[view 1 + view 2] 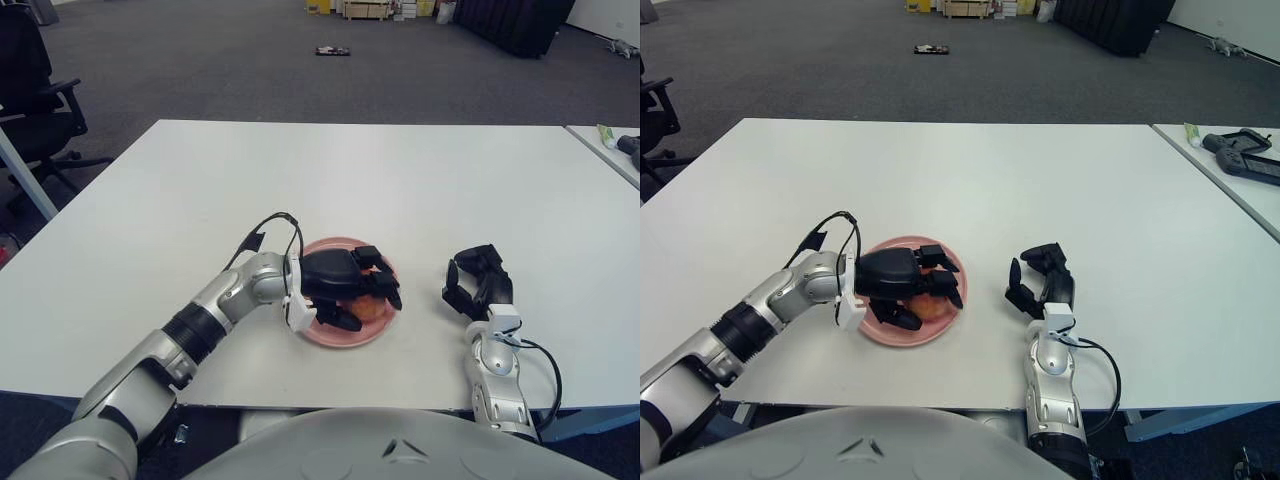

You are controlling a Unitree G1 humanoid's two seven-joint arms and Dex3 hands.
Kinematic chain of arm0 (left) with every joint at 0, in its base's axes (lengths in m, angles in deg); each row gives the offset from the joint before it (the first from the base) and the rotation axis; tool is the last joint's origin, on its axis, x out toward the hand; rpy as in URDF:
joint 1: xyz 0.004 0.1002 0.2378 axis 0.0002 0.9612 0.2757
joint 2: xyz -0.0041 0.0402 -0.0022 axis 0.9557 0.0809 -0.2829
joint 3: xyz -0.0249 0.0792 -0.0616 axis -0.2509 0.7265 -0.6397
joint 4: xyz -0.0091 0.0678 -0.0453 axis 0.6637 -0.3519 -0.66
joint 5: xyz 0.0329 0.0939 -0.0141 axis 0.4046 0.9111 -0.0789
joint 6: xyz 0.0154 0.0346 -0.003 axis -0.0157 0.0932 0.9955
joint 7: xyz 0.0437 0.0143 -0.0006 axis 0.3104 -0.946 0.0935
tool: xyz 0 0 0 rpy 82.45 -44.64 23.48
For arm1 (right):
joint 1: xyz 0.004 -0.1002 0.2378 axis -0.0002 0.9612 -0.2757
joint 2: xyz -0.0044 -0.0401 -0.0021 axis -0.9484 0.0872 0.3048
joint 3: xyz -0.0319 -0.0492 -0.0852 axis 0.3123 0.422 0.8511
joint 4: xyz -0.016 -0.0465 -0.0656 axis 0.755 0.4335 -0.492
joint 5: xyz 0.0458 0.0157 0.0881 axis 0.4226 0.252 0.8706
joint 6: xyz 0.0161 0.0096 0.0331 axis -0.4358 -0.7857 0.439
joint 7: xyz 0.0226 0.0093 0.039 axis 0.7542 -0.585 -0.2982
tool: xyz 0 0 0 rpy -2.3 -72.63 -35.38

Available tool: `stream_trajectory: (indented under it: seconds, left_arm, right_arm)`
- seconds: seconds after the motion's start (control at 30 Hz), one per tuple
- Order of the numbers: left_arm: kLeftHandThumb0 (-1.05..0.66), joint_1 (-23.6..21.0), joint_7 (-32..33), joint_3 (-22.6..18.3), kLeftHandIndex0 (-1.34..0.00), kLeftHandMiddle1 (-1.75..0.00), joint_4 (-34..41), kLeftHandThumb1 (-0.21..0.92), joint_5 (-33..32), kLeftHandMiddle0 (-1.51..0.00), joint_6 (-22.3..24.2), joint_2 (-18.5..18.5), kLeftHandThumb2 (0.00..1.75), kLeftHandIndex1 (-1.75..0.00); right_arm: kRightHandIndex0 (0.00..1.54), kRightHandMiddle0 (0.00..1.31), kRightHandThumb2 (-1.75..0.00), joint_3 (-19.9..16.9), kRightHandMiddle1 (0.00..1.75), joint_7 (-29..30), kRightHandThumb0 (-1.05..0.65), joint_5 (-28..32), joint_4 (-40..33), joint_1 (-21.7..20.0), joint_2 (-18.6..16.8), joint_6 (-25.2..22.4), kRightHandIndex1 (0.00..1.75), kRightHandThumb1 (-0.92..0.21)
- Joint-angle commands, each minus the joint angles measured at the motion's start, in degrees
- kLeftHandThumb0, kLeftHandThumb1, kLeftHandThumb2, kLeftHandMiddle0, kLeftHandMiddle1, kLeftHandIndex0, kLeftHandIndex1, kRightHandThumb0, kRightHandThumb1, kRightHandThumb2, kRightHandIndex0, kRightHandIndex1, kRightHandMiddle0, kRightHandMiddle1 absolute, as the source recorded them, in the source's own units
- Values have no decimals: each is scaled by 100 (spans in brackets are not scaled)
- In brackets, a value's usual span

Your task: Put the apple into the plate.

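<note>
Apple: the small round orange-red apple (368, 306) shows just below the centre of the frame, sitting inside the plate and mostly covered from above by the left hand; only its lower right side peeks out

Plate: the shallow round pink plate (381, 331) lies on the white desk (420, 180) slightly left of the frame's lower centre, flat, with its right and lower rim bare

Left hand: the black three-finger left hand (345, 285) reaches in from the lower left and hovers low over the plate, palm down

Left fingers: the fingers (388, 290) are draped over and around the apple; whether they press it or are already slack cannot be told, so the hold reads as a grasp only by judgement

Key relation: the apple lies directly under the palm, between the fingers on its right and the thumb on its lower left, and well within the plate's rim; being round, it offers no long axis

Right hand: the black right hand (478, 282) shows to the right of the plate, clearly apart from it, fingers curled and holding nothing

Nearer hand: the left, by far

Judgement: the apple seems placed; the next move likely calls for spreading the fingers and lifting straight up so the fruit is not dragged off the plate
</note>
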Motion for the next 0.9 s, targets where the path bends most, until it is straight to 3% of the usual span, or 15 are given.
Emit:
stream_trajectory:
  seconds: [0.0, 0.37, 0.87]
  left_arm:
    - [-103, 196, -435, 156, 0, -3, -51, 92, 72, 0, 225, 150, 91, -7]
    - [-105, 238, -431, 122, 0, 0, 63, 92, -35, 0, 227, 210, 92, 0]
    - [-105, 239, -456, -8, 0, 0, 148, 92, -143, 0, 197, 280, 95, 0]
  right_arm:
    - [61, 41, -100, -14, 175, -9, -40, 62, 4, -106, -18, 13, 146, -57]
    - [60, 38, -94, -9, 175, -44, -39, 76, -29, -86, -17, 17, 142, -62]
    - [63, 40, -97, 6, 175, 13, -40, -40, -72, -67, -13, -34, 140, -59]
